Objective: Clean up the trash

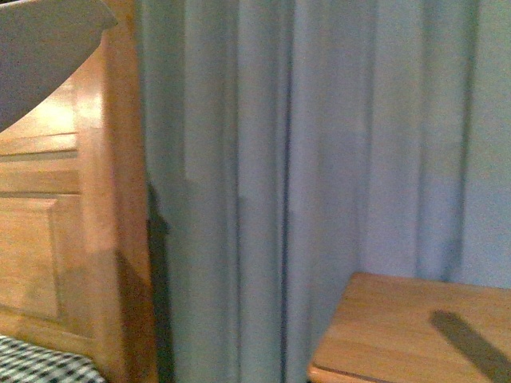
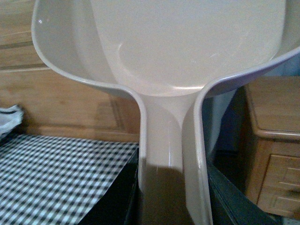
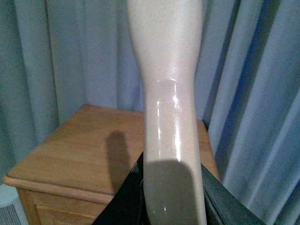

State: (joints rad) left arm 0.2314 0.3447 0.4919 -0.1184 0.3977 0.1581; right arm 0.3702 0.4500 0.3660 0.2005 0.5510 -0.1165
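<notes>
We see the left gripper (image 2: 171, 206) clamped on the handle of a pinkish-beige dustpan (image 2: 187, 47), the pan raised before a wooden headboard (image 1: 48, 239). The trash (image 2: 8, 119), a crumpled white wad, lies on the checked bedcover (image 2: 56, 173) near that headboard. Grey-blue curtains (image 1: 319, 159) hang mid-scene. Right of them, above a wooden nightstand (image 1: 399, 327), the right gripper (image 3: 173, 206) has its jaws tight on a cream handle (image 3: 166, 70).
</notes>
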